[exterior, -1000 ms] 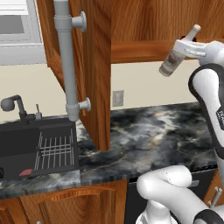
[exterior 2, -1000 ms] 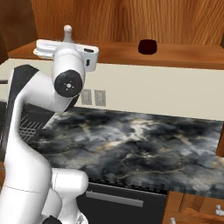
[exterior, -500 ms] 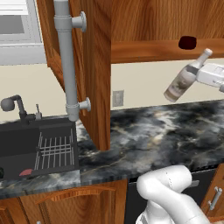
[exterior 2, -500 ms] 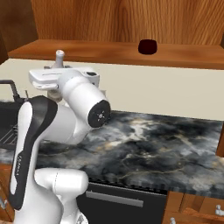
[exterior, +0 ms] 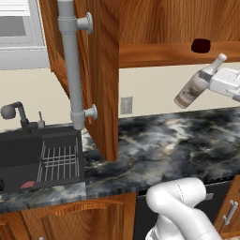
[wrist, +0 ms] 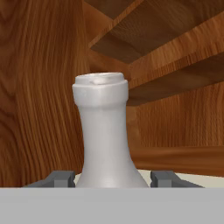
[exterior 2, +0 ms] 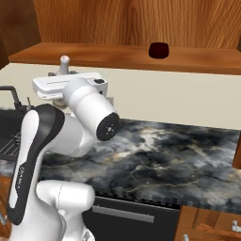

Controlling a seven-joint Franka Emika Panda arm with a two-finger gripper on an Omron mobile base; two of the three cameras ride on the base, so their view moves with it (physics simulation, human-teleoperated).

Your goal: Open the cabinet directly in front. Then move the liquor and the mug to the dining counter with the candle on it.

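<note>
Clenched on the liquor bottle (wrist: 103, 131), my pincer (wrist: 111, 178) has one dark tip either side of the glass at the shoulder, neck and white cap rising straight ahead of me against the cabinet's wood. From the left base view the bottle (exterior: 197, 84) hangs tilted in the air, cap up toward the right, label end down to the left, clear of the marbled counter (exterior: 164, 140) below and just under the cabinet's bottom shelf. My hand (exterior: 227, 83) grips it from the right.

So, the score: the cabinet door (exterior: 101, 75) stands swung open with its grey bar handle (exterior: 70, 61) facing me, so I judge that step done. The liquor is out of the cabinet and in my grasp, but it's nowhere near delivered. No dining counter, no candle anywhere in sight, just the sink (exterior: 40, 157) and this kitchen counter.

And the mug (exterior 2: 158, 50)? Sitting small and dark red on the open shelf, well apart from the bottle, untouched. That's a whole second trip, by my reckoning. Roughly a third down, I'd say.
</note>
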